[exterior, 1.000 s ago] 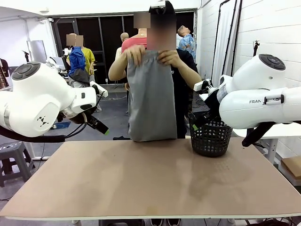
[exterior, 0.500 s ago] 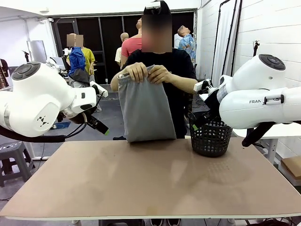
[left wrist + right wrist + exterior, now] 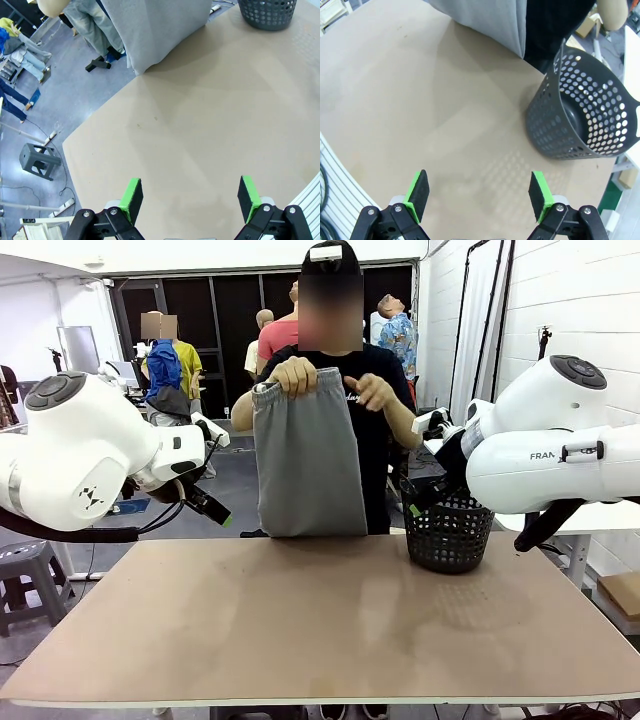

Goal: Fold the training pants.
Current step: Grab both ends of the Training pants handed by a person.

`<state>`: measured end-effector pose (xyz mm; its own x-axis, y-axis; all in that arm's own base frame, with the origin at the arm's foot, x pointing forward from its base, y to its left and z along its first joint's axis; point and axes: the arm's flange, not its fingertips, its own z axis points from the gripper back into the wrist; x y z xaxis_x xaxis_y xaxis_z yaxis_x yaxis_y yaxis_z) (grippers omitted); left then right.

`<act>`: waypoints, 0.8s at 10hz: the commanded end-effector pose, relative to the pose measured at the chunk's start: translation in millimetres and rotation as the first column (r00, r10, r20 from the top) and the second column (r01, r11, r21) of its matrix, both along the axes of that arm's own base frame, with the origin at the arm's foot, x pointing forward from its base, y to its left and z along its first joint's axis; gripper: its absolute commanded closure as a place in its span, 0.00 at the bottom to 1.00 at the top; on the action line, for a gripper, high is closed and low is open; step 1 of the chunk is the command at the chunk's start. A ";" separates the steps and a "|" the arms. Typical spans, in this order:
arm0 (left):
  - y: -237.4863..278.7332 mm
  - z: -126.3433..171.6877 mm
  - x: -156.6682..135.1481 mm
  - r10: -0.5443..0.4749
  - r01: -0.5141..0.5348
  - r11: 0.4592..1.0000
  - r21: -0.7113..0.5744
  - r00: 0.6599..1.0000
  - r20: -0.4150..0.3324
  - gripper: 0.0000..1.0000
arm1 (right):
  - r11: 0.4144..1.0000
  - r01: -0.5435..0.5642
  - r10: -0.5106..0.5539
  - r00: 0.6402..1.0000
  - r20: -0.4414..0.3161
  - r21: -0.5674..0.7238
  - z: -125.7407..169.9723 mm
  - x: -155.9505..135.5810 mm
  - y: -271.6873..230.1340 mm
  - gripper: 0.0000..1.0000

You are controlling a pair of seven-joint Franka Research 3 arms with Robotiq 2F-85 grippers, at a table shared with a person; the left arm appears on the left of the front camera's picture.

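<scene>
Claw on the left arm first: the black two-finger left gripper [image 3: 190, 197] with green pads is fully released, nothing between its fingers. It hangs over the bare light-brown table [image 3: 320, 630], well off to the left of the round black perforated plastic basket [image 3: 448, 532]. From its wrist cam you get plain tabletop, with the basket up at the far corner.

Next over, just left of the basket, are the light grey soft-fabric training pants [image 3: 305, 460]. They're not lying on the table. A person in a black t-shirt on the far side holds them up in the air, so they hang straight down as one flat narrow panel. One hand [image 3: 295, 375] is bunched around the gathered elastic waistband at the top. The other hand [image 3: 370, 392] sits at the top corner on the basket's side, and I honestly can't tell if it's touching the cloth. The bottom hem comes down to about the table's far edge, near the basket but apart from it. Whether the hem rests on the board, can't say.

The basket stands upright on the table near that far edge.

Then the right gripper [image 3: 479, 195], same black-and-green build, also spread wide with nothing in it. It hangs over bare tabletop close to the basket, on the near side of it.
</scene>
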<state>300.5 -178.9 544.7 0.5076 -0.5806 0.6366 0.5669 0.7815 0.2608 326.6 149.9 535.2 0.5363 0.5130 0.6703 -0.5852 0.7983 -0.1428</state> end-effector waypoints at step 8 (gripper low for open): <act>0.3 0.0 2.5 -0.008 0.008 1.000 0.005 1.000 0.015 0.00 | 1.000 0.000 0.000 1.000 0.006 0.002 0.8 0.2 0.0 0.00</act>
<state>300.5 -178.9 544.7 0.5076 -0.5806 0.6366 0.5669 0.7815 0.2608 326.6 149.9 535.2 0.5363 0.5130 0.6703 -0.5851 0.7983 -0.1428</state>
